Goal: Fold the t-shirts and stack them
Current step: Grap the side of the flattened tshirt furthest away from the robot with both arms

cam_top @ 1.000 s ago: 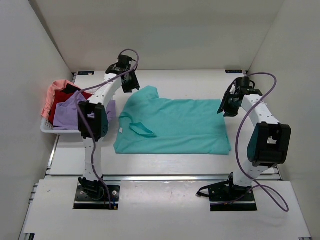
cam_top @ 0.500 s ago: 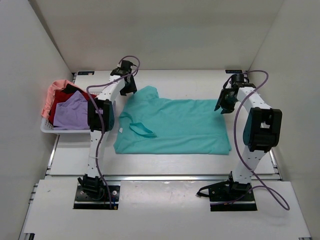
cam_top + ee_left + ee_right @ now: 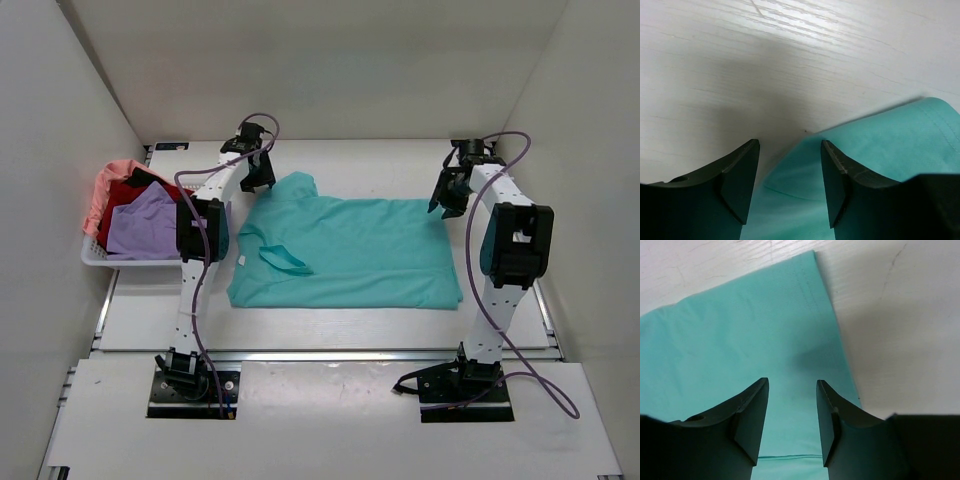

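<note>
The teal t-shirt (image 3: 345, 250) is soft matt cloth with stitched hems. The surface (image 3: 350, 165) beneath the teal t-shirt is white, faintly wood-grained, with a slight sheen. The left end effector (image 3: 790, 150) and right end effector (image 3: 792, 387) are smooth matt black plastic.

Teal t-shirt (image 3: 350, 250), lavender t-shirt (image 3: 140, 228), dark red t-shirt (image 3: 126, 194), salmon t-shirt (image 3: 106, 182), seemingly white basket (image 3: 100, 259).

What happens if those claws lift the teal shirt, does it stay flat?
Probably not. The teal t-shirt lies flat and limp, collar flopped over, so it would likely droop. It looks thin, so probably light. Pinched by the left gripper and right gripper alone, its middle may sag.
</note>
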Robot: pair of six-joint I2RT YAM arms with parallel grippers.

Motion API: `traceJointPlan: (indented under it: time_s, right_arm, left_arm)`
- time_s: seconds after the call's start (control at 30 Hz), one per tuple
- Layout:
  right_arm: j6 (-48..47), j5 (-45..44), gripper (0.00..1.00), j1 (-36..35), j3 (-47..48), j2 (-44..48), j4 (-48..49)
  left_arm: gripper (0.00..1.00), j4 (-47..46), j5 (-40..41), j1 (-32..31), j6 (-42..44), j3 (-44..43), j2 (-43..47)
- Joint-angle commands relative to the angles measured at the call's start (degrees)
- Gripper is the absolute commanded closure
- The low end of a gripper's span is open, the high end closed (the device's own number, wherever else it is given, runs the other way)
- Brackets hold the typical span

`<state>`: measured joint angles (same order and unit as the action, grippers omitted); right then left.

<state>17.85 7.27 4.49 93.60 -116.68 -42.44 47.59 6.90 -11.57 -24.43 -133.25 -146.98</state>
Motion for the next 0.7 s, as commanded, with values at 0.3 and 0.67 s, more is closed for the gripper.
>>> traceJointPlan:
  time_s: [0.3,0.67]
  right_arm:
    - [0.6,-2.9,0.53,2.4,6.8,-6.5,-0.5]
    - [2.9,0.9,0.49,1.9,20.1,-16.7,-2.6]
  left_arm:
    - [0.61,-1.7,-6.8,-1.0,-0.4,1.4,0.6]
    - [1.0,-2.8,-9.2,0.9,-0.8,3.1,2.0]
